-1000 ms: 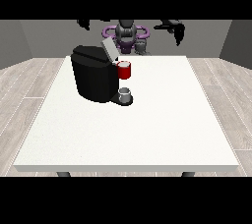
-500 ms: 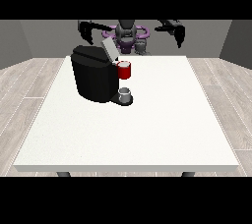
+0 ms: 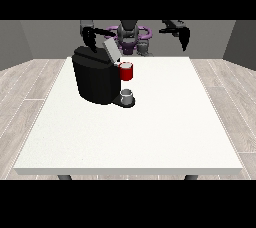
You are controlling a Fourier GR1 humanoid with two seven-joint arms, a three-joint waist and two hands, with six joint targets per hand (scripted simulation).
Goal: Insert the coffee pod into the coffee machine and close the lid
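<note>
The black coffee machine (image 3: 97, 79) stands on the left half of the white table (image 3: 150, 132). Its grey lid (image 3: 111, 50) is tilted up and open. A red thing at the machine (image 3: 126, 71) sits at its front under the lid. A small grey thing (image 3: 127, 96) rests on the machine's base. The grey shape beyond the table's far edge is part of the robot's body. The hand at the view's left (image 3: 90, 38) hangs just above the machine's back, fingers pointing down and holding nothing. The hand at the view's right (image 3: 184, 37) hovers beyond the far right edge, also empty.
The robot's torso (image 3: 129, 34) is behind the far edge of the table. Wooden floor surrounds the table on all sides.
The hand at the view's left has swung inward and down towards the machine's top. The hand at the view's right is in about the same place, its fingers still pointing downward.
</note>
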